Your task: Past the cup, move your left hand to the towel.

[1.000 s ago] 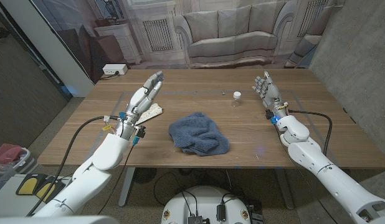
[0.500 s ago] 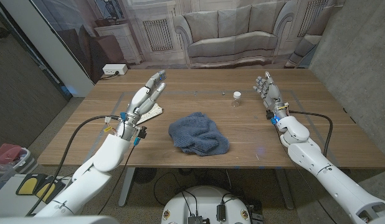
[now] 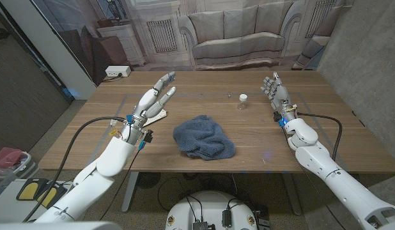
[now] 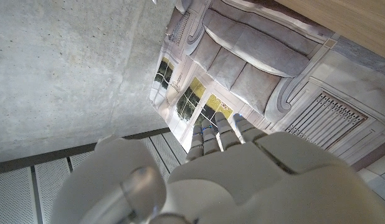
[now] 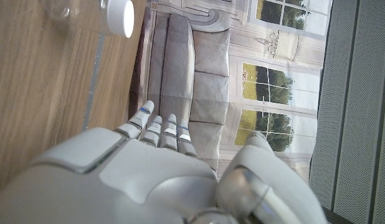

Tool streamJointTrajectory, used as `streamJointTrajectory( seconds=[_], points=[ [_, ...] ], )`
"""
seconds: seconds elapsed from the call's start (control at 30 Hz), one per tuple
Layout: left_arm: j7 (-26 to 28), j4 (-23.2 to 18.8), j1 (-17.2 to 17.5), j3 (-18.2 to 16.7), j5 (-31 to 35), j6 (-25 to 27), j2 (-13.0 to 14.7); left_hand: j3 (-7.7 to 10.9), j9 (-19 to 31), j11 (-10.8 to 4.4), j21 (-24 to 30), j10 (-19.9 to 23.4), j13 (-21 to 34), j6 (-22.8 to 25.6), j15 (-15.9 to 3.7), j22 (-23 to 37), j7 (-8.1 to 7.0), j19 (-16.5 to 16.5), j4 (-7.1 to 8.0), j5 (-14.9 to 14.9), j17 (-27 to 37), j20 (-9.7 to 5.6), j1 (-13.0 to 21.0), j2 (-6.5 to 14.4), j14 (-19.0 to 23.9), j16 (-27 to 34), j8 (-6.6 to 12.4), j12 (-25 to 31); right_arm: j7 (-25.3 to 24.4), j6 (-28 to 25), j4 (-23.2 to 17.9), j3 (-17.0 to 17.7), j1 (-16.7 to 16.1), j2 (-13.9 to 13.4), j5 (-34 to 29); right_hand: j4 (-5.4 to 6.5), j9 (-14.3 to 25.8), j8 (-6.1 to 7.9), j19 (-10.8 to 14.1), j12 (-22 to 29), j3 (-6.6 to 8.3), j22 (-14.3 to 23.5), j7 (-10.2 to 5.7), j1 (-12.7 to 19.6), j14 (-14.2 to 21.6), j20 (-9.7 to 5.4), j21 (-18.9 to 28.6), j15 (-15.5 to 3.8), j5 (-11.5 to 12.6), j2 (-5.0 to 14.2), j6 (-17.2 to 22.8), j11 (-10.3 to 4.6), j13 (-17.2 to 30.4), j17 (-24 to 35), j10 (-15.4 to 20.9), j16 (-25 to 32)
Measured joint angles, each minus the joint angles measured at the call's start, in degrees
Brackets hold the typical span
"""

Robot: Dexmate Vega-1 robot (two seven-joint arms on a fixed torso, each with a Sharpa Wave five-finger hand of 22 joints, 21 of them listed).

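Left hand [image 3: 154, 100] hangs above the wooden table [image 3: 89, 137] on its left side, fingers spread and reaching out, holding nothing. Beneath it lies a pale flat thing [image 3: 156, 115] I cannot identify. To its right, near the table's middle, sits the towel [image 3: 203, 137], a crumpled blue heap, apart from the hand. Further right and farther back stands a small clear bottle with a white cap [image 3: 243, 101]. Over at the right side, the right hand [image 3: 275, 94] stands with its fingers apart and upward, gripping nothing.
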Motion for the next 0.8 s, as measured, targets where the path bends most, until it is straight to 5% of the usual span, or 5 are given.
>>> streamJointTrajectory(
  seconds=[0.8],
  points=[
    [2.0,-4.1,0.0,1.3,8.4,5.9,0.7,-0.17,0.0,-0.42,0.0,0.4,0.0,0.5,0.1,0.0,-0.51,0.0,-0.17,0.0,0.0,0.0,0.2,0.2,0.5,0.0,-0.34,0.0,0.0,-0.2,0.6,0.2,0.8,0.0,0.1,0.0,0.0,0.0,0.2,0.0,0.0,0.0,0.21,-0.2,0.0,-0.2,-0.6,0.0,0.0,0.21,0.2,0.0,0.0,0.0,0.0,0.0]
  ],
)
